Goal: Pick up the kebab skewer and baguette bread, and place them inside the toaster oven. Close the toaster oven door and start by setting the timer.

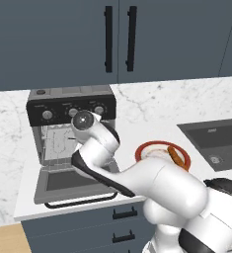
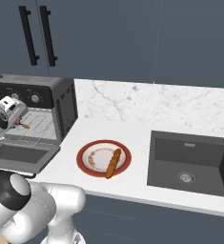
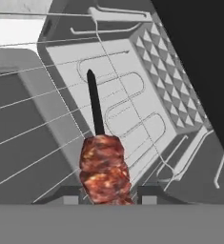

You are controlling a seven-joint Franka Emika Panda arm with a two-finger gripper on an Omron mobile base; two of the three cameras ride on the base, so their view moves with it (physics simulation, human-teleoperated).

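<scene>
Nearest the hand camera, the kebab skewer (image 3: 104,167) stands between the two dark finger tips of the gripper (image 3: 105,194), which is clamped on its meat end. The meat is a mottled reddish-brown lump of stacked chunks, and the thin dark stick rises out of it toward the left side of the toaster oven (image 1: 70,126), its tip over the wire rack (image 3: 46,138) and the pale ribbed floor plate beneath. The skewer is inside the oven's mouth, just above the rack; whether it touches the wires I cannot tell.

From the left base view the white arm climbs from the lower right, bends at a dark-edged elbow over the toaster oven door (image 1: 73,185), and its round wrist sits right in front of the oven's opening, below the black panel of three silver knobs (image 1: 70,111). In the right base view the hand (image 2: 8,112) is at the front of the oven, with a small reddish bit of the skewer (image 2: 22,126) showing just past it over the rack.

The oven is a boxy grey unit against the marble wall. Its door lies dropped flat toward the counter edge, dark glass up, black bar handle at the front.

To the right of the oven, the baguette bread (image 2: 113,163) lies on a red-rimmed plate (image 2: 85,151), a narrow orange-brown loaf with rounded ends, angled across the plate's right side with one end over the rim. Further right of the oven, beyond the plate, is a dark sink (image 2: 189,164).
</scene>
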